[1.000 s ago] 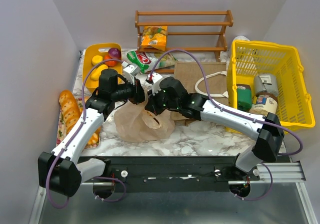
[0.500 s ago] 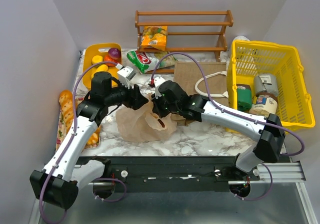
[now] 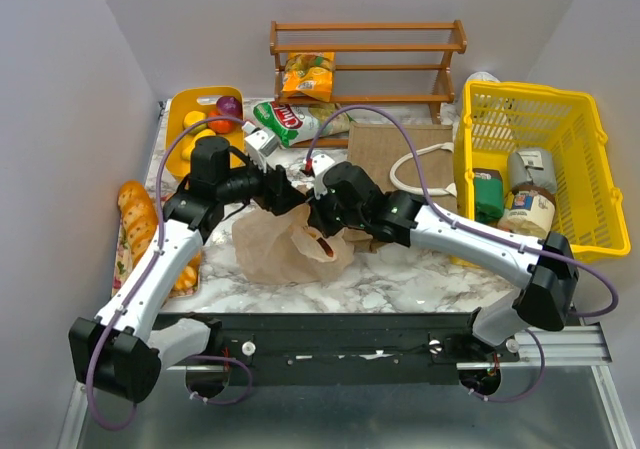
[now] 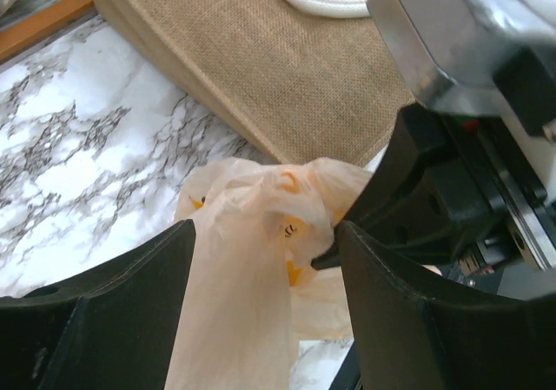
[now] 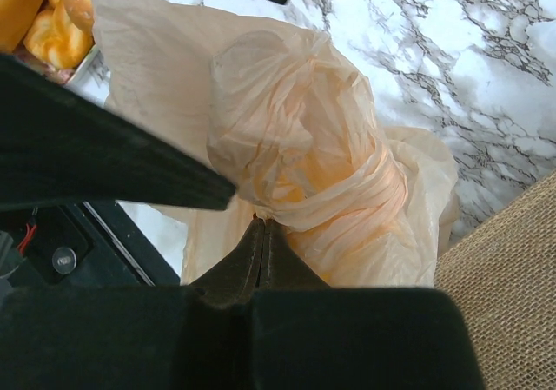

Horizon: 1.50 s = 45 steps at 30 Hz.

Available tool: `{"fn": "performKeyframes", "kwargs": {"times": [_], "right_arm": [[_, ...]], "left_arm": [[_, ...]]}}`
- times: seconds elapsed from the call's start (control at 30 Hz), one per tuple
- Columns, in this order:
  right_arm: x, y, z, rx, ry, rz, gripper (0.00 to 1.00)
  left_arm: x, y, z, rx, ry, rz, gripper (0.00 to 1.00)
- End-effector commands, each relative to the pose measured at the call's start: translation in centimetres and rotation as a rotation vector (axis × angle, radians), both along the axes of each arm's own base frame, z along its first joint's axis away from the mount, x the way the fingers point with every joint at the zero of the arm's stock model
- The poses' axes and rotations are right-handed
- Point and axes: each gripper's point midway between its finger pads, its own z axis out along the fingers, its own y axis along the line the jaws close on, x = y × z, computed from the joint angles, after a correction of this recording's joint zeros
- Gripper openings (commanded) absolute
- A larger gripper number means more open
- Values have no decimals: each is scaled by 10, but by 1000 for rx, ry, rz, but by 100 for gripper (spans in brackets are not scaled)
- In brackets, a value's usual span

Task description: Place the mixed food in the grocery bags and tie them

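Observation:
The peach plastic grocery bag (image 3: 283,249) sits bulging on the marble, its top twisted into a knot (image 5: 304,138). My right gripper (image 5: 263,226) is shut, its tips pinching the plastic at the base of the knot; the top view shows this gripper (image 3: 317,215) over the bag's top. My left gripper (image 4: 265,234) is open, with a loose strip of the bag (image 4: 252,260) between its fingers but not squeezed. Behind them the jute tote (image 3: 395,149) lies flat, white handles (image 3: 420,164) on it. A green and red snack packet (image 3: 285,121) lies at the back.
A yellow mesh basket (image 3: 585,159) with jars and a green box stands at the right. A wooden rack (image 3: 365,44) at the back holds a yellow packet (image 3: 308,74). Left are a yellow tray (image 3: 180,109) of fruit and bread loaves (image 3: 135,219).
My left gripper has opened and let go of the bag's plastic, and its arm has shifted a little. The right gripper stays shut at the knot. The bag has barely moved.

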Motion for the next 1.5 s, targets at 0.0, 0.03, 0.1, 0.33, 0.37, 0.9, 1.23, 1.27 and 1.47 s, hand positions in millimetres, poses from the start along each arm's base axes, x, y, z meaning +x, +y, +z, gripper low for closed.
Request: {"fn": "performKeyframes", "kwargs": {"times": [0.0,0.03,0.1,0.33,0.37,0.9,1.23,1.27,1.47], "right_arm": [[-8,0,8,24,-15,35,1],[-8,-1,9,28,-18,37,1],[-9,-1,10,28,-20,40,1],[-15,-1,28,70,-40,73,1],[-15,-2,31,75,-46,73,1],[-32,13,100,269,-50,144,1],[-22,24,45,153,-5,94,1],[-20,22,42,145,-4,85,1],[-19,18,34,121,-17,77,1]], "left_arm": [[10,-13,19,-74,-44,-57,71],[11,-15,19,-79,-38,-68,70],[8,-19,20,-99,-24,-97,61],[0,-33,27,-195,-33,-155,9],[-2,-34,26,-204,-34,-158,0],[4,-28,62,-254,-151,65,0],[11,-27,66,-331,-136,164,0],[11,-27,66,-334,-130,168,0],[6,-27,65,-291,-124,140,11]]}}
